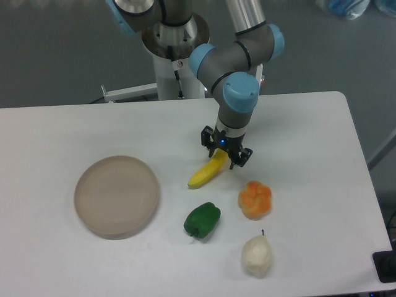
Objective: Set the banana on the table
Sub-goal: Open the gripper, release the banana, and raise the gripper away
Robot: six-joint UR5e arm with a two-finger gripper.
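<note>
camera: one fixed view | high front, facing arm base | covers whole table [93,124]

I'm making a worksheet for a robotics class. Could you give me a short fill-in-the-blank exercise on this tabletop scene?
1. The gripper is at the upper end of the yellow ____.
2. The round beige plate holds ____ food items.
3. The green pepper lies directly ____ the banana in the picture.
4. The orange fruit sits between the gripper and the ____ pear-shaped fruit.

Missing words: banana; no; below; white
</note>
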